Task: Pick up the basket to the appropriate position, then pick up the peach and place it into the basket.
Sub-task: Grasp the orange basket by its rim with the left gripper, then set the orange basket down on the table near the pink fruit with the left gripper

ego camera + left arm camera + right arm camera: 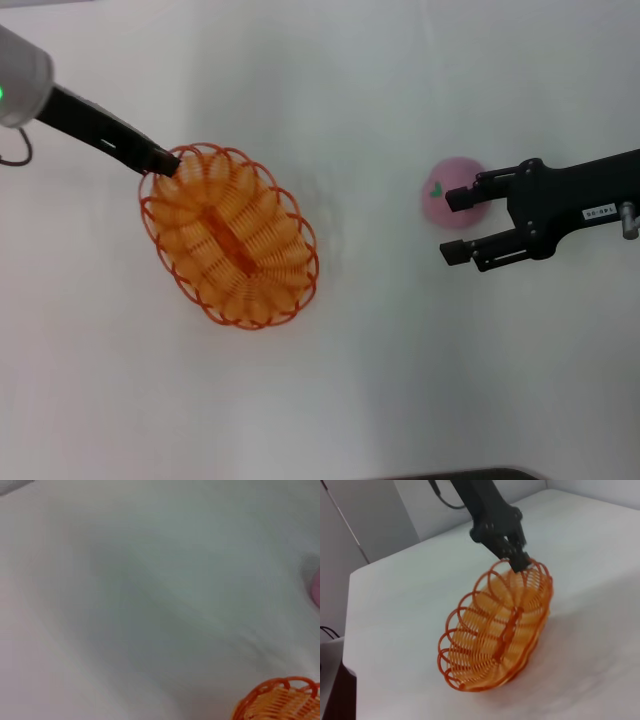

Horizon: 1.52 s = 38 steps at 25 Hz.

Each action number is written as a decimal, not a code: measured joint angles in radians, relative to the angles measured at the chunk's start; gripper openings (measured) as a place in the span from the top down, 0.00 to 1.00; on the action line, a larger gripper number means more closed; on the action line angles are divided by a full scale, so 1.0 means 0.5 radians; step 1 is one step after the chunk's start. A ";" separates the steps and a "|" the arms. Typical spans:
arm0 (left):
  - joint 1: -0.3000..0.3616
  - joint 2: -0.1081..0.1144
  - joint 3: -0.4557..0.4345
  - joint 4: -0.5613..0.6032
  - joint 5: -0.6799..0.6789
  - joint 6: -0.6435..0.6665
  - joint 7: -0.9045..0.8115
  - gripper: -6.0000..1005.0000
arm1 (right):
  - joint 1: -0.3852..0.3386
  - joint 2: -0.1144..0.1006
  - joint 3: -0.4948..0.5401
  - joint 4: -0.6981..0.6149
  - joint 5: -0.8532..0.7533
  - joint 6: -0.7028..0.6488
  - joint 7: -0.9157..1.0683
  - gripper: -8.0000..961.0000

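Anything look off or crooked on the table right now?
Yes: the basket is tipped. The left hand grips its far rim and lifts that end, so it leans on its near edge on the table. The peach sits apart, not in it, by the open right hand.

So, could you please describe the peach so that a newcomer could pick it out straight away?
On the white table, look to the robot's right, well apart from the orange wire basket held at its rim by the left claw. The peach sits at the open right claw: the only round pink ball, with a small green leaf mark.
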 joint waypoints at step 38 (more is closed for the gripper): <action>0.791 -0.149 0.231 0.285 -0.750 -0.684 -1.198 0.93 | 0.061 -0.096 0.125 -0.003 0.104 0.017 -0.061 0.14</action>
